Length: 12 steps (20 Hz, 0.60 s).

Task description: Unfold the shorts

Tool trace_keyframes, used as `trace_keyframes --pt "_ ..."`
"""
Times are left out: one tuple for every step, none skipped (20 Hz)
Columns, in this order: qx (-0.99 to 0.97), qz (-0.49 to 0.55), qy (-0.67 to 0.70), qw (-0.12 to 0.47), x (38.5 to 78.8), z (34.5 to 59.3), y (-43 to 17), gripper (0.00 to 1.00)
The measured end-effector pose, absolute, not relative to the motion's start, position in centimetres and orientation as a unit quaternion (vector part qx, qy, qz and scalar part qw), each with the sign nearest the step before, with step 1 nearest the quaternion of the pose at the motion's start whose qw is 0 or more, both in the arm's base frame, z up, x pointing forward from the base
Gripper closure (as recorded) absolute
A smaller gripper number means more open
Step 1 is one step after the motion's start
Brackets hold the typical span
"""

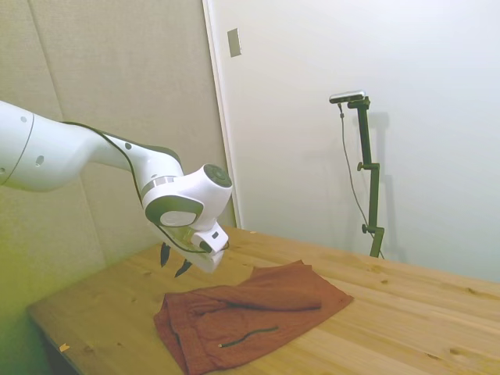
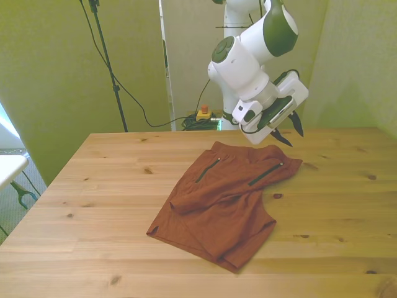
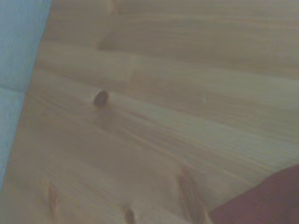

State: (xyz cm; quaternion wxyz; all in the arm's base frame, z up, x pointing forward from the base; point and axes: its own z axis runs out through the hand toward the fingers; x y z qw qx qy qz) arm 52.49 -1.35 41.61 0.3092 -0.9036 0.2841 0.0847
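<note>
One claw [image 2: 291,132] hovers agape above shorts [image 2: 223,198]

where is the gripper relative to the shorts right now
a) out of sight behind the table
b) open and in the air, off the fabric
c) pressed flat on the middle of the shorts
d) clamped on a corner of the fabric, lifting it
b: the gripper hangs above the table with its dark fingers spread and nothing between them, while the shorts lie flat on the wood.
</note>
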Motion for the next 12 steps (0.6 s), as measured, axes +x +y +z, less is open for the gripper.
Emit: trace_keyframes --pt "-0.903 0.072 0.305 0.294 53.1 42.2 -2.2 0.00" --pt "-0.903 0.058 0.322 0.279 53.6 42.9 -3.2 0.00" --pt "-0.902 0.044 0.340 0.262 54.1 43.7 -4.3 0.00" --pt "-0.901 0.029 0.356 0.244 54.4 44.5 -5.5 0.00" --pt "-0.900 0.013 0.371 0.227 54.7 45.3 -6.8 0.00" --pt "-0.898 -0.003 0.386 0.210 54.9 46.2 -8.2 0.00" --pt "-0.895 -0.019 0.401 0.194 55.1 46.9 -9.6 0.00" --pt "-0.891 -0.035 0.415 0.178 55.3 47.5 -11.0 0.00" --pt "-0.888 -0.051 0.428 0.161 55.7 47.8 -12.2 0.00" --pt "-0.884 -0.065 0.440 0.143 56.1 47.7 -13.2 0.00" --pt "-0.880 -0.079 0.451 0.124 56.7 47.3 -14.1 0.00" --pt "-0.877 -0.091 0.461 0.104 57.5 46.5 -14.7 0.00"
